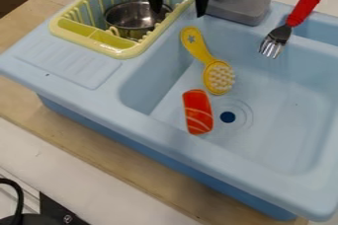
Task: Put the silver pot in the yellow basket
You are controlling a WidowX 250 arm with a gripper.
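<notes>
At the top of the camera view hangs my gripper (179, 6), its two fingers spread well apart with nothing between them. The left finger overlaps the right part of the silver pot (131, 17) in the view; whether they touch I cannot tell. The pot rests inside the yellow basket (119, 51), a slatted rack at the sink's upper left corner. The right finger hangs by the basket's right rim, over the edge of the sink basin.
In the blue sink (277, 110) lie a yellow brush (210, 66) and an orange salmon piece (197, 112). A red-handled fork (290, 24) lies across the sink's back rim. The grey faucet base (241, 7) stands right of the gripper.
</notes>
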